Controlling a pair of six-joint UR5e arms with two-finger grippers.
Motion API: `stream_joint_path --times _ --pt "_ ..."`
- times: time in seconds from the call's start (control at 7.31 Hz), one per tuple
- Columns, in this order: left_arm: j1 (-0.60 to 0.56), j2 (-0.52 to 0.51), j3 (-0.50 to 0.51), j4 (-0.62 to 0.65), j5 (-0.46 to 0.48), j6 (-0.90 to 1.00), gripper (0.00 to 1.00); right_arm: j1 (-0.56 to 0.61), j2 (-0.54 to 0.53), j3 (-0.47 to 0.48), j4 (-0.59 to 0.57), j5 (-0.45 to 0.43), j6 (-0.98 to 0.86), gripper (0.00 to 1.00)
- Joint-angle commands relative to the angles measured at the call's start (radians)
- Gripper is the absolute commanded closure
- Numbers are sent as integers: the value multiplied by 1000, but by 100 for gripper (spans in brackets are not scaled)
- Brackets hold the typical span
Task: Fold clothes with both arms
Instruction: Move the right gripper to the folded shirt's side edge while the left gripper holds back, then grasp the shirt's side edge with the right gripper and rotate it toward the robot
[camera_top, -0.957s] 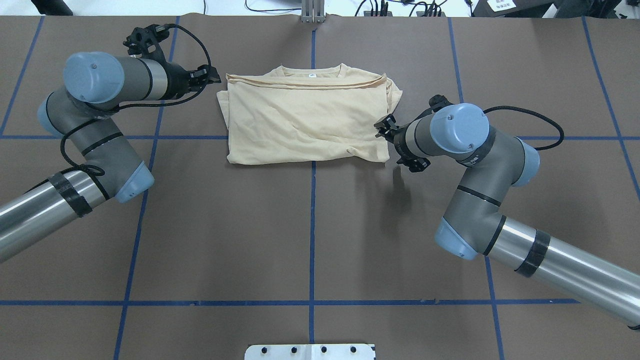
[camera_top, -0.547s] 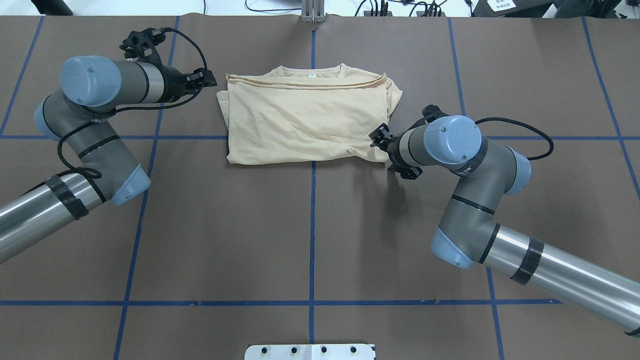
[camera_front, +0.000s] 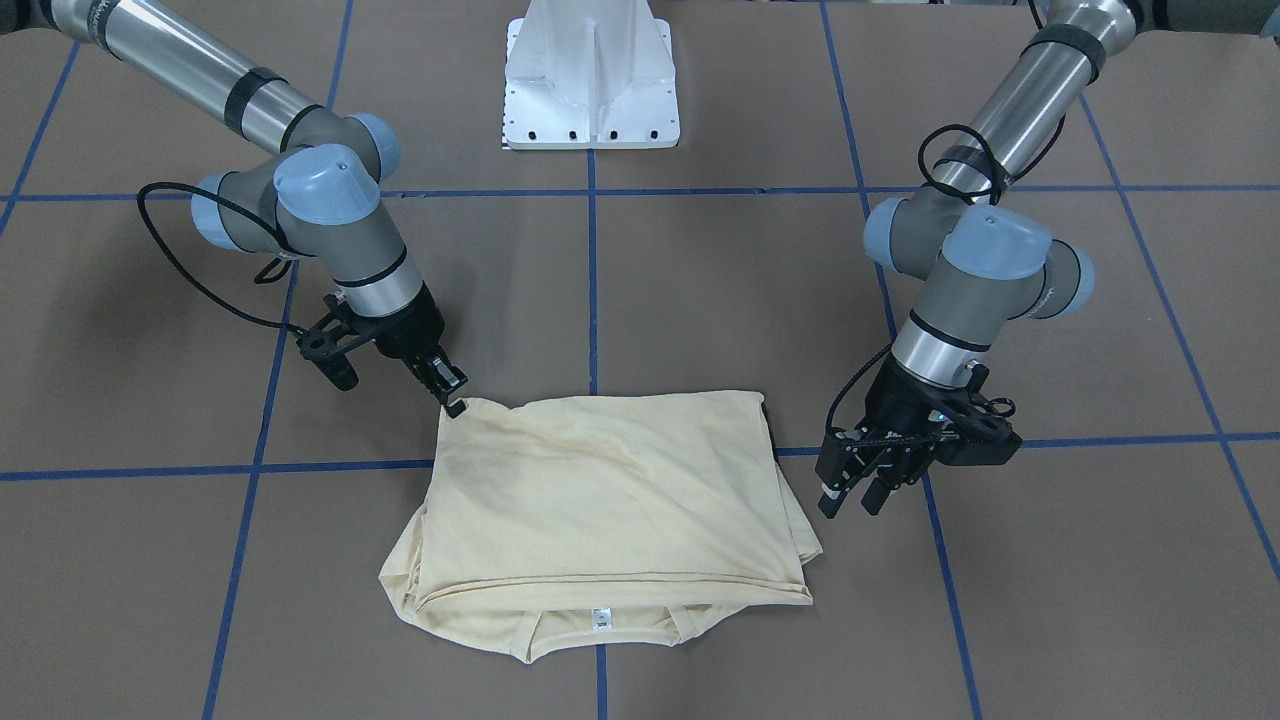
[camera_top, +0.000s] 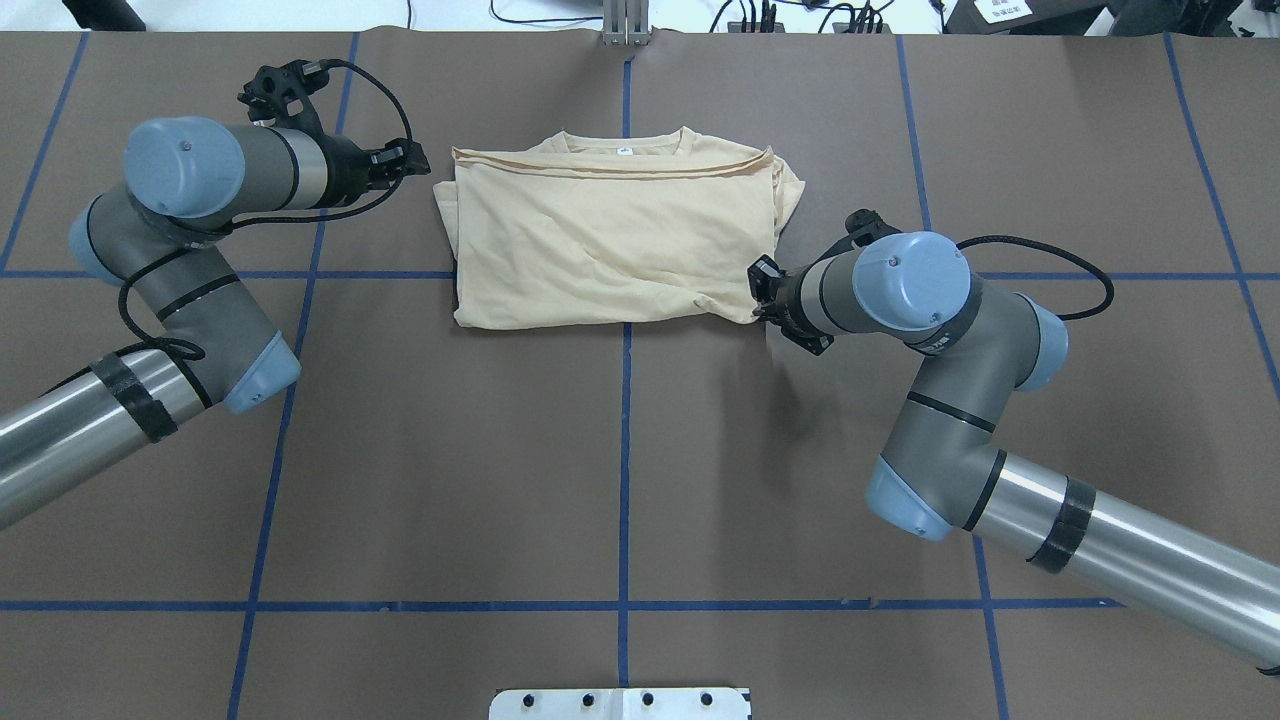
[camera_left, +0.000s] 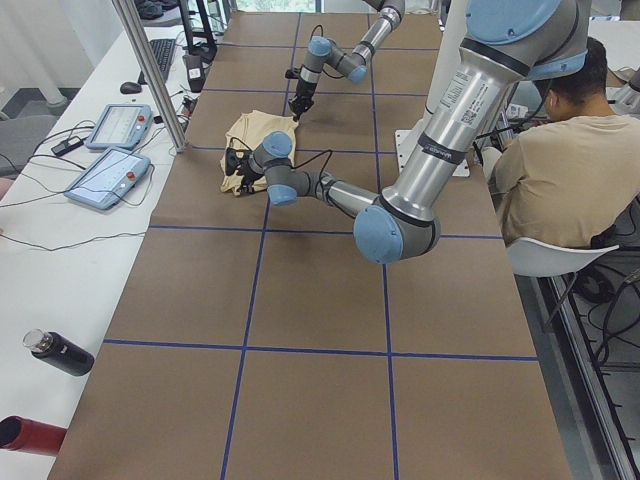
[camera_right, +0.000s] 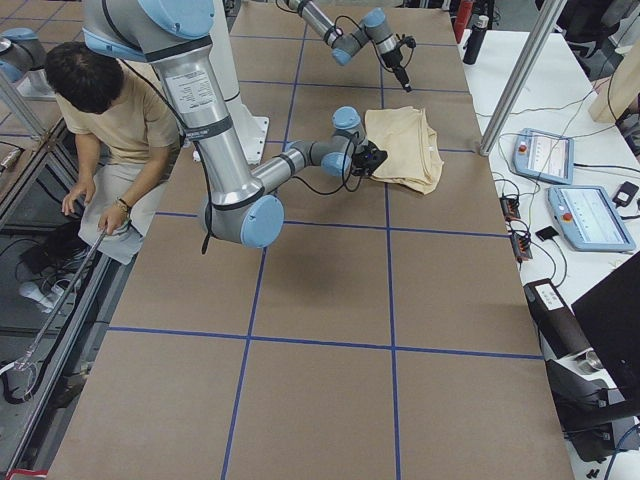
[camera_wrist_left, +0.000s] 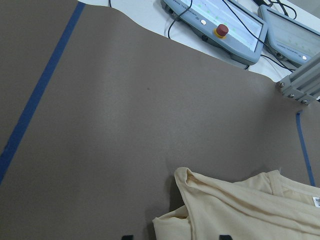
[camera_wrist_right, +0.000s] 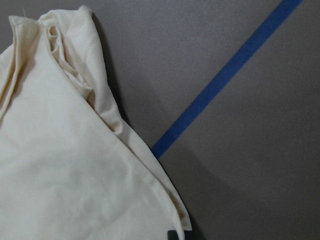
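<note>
The brown paper-covered table (camera_top: 620, 450) carries a grid of blue tape lines (camera_top: 624, 480). All clock directions below refer to the overhead view.

The left silver-tube robot arm with grey joints and light-blue caps (camera_top: 190, 300) enters from 8 o'clock. The matching right arm (camera_top: 950, 400) enters from 4 o'clock.

The pale cream-yellow long-sleeved T-shirt of thin knit (camera_top: 610, 240) lies flat on the table at 12 o'clock from the table centre. It is folded into a rough rectangle with the neckline along its 12 o'clock edge.

The white metal pedestal base (camera_front: 592, 80) stands at 6 o'clock.

The left black cabled two-finger gripper (camera_top: 405, 158) sits just beside the shirt at its 10 o'clock corner, apart from the fabric. Its fingers (camera_wrist_left: 127, 236) are spread, released, with nothing between them.

The right black cabled two-finger gripper (camera_top: 760, 285) sits at the shirt's 4 o'clock corner, tip against the fabric edge. Its jaws are closing on the cloth.

The small white neck label (camera_top: 622, 151) shows inside the collar.
</note>
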Motion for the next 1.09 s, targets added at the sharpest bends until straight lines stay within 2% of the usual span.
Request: stream_joint_path --times 0.0,0.14,0.27,0.41,0.55,0.82,0.96 --pt "2 -2 2 0 1 1 35 6 -14 26 0 10 -1 100" --pt "3 -6 -5 0 -5 1 35 8 -54 132 -26 25 5 100" --pt "3 -8 -30 0 -13 -1 35 -9 -163 284 -64 38 8 100" --pt "2 -8 -59 2 -57 -2 35 -93 -249 408 -95 45 14 100" --pt "5 -5 -86 2 -115 -11 35 -201 -284 496 -166 47 58 100" --pt "14 -2 -142 6 -223 -65 34 -424 -292 656 -346 46 133 100" --pt "35 -5 -149 6 -238 -135 34 -498 -302 687 -413 36 138 1"
